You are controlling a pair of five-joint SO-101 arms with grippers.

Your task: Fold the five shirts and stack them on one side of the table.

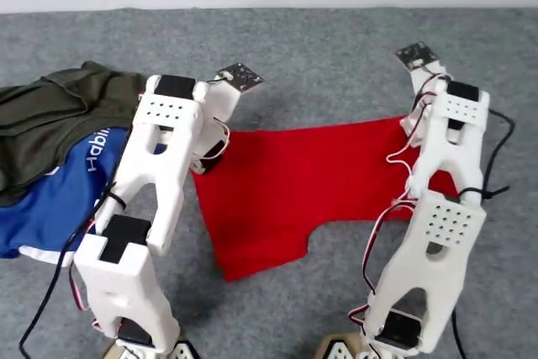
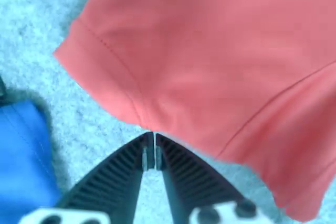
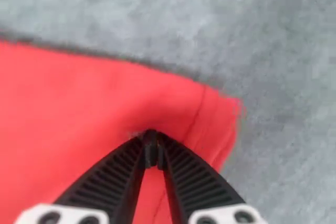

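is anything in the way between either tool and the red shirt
Nothing visible. The left tool, shut, has its tips at the shoulder edge of the red shirt; the right tool, shut, sits directly on the fabric near the bottom hem.

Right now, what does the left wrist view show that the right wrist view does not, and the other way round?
Only the left wrist view: the edge of a blue cloth shirt, apart from the red cloth shirt across a strip of grey felt-like table cover, and the left claw, shut, with its tips at the red shirt's edge. Only the right wrist view: the right claw, shut on the red cloth near the shirt's stitched bottom hem. Both: the red shirt lying flat on the grey cover.
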